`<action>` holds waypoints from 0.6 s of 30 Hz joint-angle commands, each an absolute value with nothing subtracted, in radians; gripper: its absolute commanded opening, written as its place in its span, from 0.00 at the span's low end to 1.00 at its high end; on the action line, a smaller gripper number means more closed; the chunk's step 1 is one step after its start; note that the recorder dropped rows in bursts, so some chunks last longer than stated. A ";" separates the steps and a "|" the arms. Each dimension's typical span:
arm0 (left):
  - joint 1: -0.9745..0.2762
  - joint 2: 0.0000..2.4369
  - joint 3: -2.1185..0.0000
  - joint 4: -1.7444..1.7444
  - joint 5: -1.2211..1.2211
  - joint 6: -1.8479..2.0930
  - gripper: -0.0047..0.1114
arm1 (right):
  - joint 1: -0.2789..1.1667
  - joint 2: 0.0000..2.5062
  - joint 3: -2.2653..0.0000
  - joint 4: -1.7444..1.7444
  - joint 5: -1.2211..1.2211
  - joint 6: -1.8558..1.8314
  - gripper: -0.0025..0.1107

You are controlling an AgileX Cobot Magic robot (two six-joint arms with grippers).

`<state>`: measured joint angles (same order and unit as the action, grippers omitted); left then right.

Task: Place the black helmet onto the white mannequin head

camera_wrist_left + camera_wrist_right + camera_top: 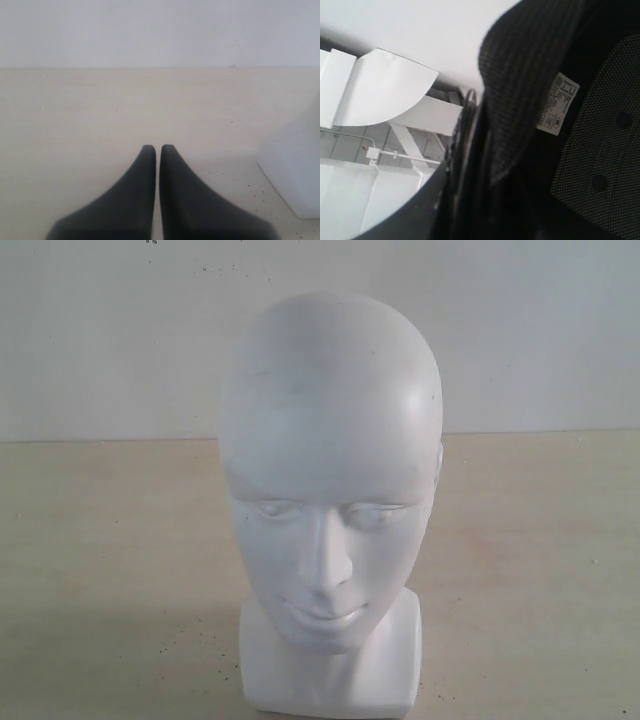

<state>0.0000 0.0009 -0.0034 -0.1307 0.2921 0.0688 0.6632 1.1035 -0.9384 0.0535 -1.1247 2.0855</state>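
Both arms unseen outside | left gripper (157, 150) closed | right gripper hidden, grip unclear | black helmet (555, 150) lining fills right part of right wrist view

Left claw (157, 150): two matte black tapered fingers (135, 195), rounded tips.

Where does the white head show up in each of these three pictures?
Exterior view: the head fills the centre, facing the camera.
Left wrist view: only its base corner, at the right edge.
Right wrist view: not in it.
Shared landmark: the beige table.
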 commanded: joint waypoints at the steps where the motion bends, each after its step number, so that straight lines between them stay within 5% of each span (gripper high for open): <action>1: -0.004 0.000 0.000 -0.131 0.291 0.061 0.08 | 0.671 1.089 -0.954 0.014 -1.221 2.038 0.02; 18: -0.004 0.000 0.000 -0.131 0.291 0.061 0.08 | 0.657 1.078 -0.854 0.095 -1.221 1.978 0.02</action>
